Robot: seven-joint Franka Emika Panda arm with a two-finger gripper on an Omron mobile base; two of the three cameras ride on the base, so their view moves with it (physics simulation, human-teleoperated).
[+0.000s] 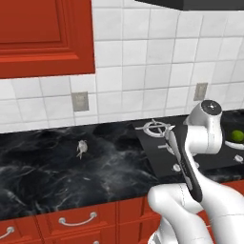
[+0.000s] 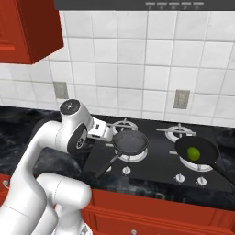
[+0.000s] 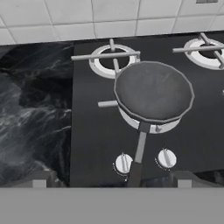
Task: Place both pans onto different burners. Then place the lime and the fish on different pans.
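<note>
Fetching the fish (image 1: 81, 148), alone on the dark counter (image 1: 43, 167) well left of the cooktop (image 2: 151, 158): both pans sit on front burners, lime (image 2: 193, 153) in the right one. Hand (image 2: 102, 131) fully open, empty, beside the bare left pan (image 2: 131, 142); best approached from above, pinched across the body, not the thin tail.

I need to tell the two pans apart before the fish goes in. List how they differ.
The left pan is empty; the right pan holds the lime. The left pan's handle points toward the counter front on the left; the right pan's runs off to the right. The left pan looks greyer, the right one blacker. Both are round, shallow, and sit on front burners.
</note>
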